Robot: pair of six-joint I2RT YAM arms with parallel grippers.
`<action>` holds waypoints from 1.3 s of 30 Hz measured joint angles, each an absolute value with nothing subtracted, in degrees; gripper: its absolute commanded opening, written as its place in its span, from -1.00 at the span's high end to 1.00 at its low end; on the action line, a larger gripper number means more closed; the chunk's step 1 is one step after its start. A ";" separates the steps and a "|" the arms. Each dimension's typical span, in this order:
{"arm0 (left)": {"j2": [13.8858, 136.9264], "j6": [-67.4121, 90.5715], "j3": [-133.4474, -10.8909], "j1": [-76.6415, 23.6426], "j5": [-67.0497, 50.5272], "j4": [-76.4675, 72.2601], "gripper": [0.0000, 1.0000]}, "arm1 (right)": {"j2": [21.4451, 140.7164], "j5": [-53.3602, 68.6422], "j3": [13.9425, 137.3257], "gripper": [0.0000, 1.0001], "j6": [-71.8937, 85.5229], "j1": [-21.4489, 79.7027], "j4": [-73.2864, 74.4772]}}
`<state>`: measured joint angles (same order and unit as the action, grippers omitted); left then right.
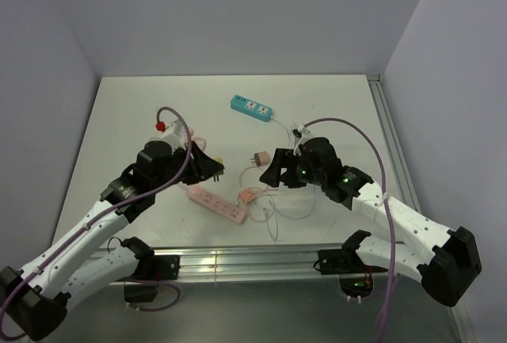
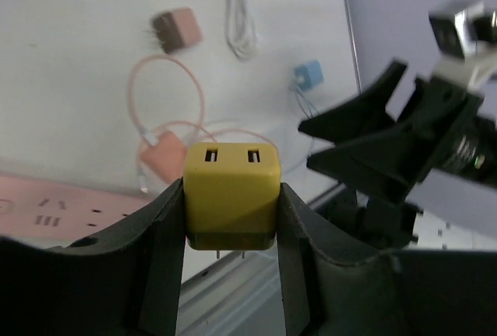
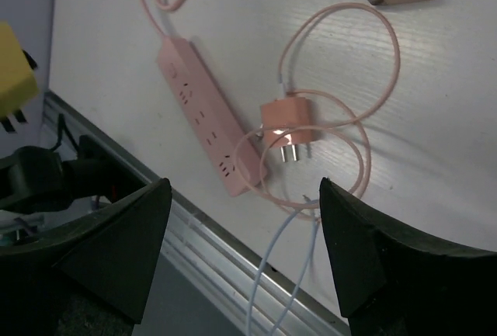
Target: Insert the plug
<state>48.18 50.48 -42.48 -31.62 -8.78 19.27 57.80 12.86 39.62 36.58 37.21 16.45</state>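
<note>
Yellow plug (image 2: 231, 185) snug between fingers of the left gripper (image 2: 231, 204)

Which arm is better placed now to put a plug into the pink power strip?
The left. Its claw is shut on the yellow plug, close to the pink power strip. The right claw is open and holds nothing.

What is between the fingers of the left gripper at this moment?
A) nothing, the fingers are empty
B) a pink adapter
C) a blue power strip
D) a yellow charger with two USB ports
D: in the left wrist view the left gripper is clamped on both sides of the yellow charger, whose two ports face up in the picture, while the pink adapter lies apart on the table.
</note>
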 measured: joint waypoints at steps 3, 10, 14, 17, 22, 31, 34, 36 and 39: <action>49.01 47.20 -43.64 -40.49 -6.63 18.50 0.99 | 55.83 13.98 41.67 -0.64 37.69 37.36 17.87; 52.64 37.10 -44.38 -65.45 8.34 16.91 0.99 | 52.16 17.06 52.29 -0.61 36.53 37.36 27.31; 54.08 30.48 -44.51 -79.05 19.55 14.94 0.99 | 50.46 20.29 55.77 -0.44 34.52 37.36 31.92; 55.51 26.44 -44.60 -84.79 25.76 13.61 0.99 | 50.54 25.19 56.49 -0.29 32.93 37.36 34.65; 56.29 21.37 -44.58 -89.23 32.56 11.33 0.99 | 51.00 31.90 56.47 -0.36 31.27 37.36 39.29; 58.28 16.56 -44.56 -91.39 36.75 9.23 0.99 | 52.34 38.61 56.47 -0.48 29.52 38.87 42.68; 58.67 15.44 -44.56 -91.39 36.69 9.23 0.99 | 53.84 39.29 56.49 -0.47 29.54 40.93 42.65; 58.70 14.90 -44.56 -91.39 36.36 9.17 0.99 | 54.96 39.27 56.69 -0.43 29.52 42.46 42.68; 58.67 14.24 -44.56 -91.39 35.68 8.93 0.99 | 56.75 39.18 57.01 -0.40 29.54 44.71 42.68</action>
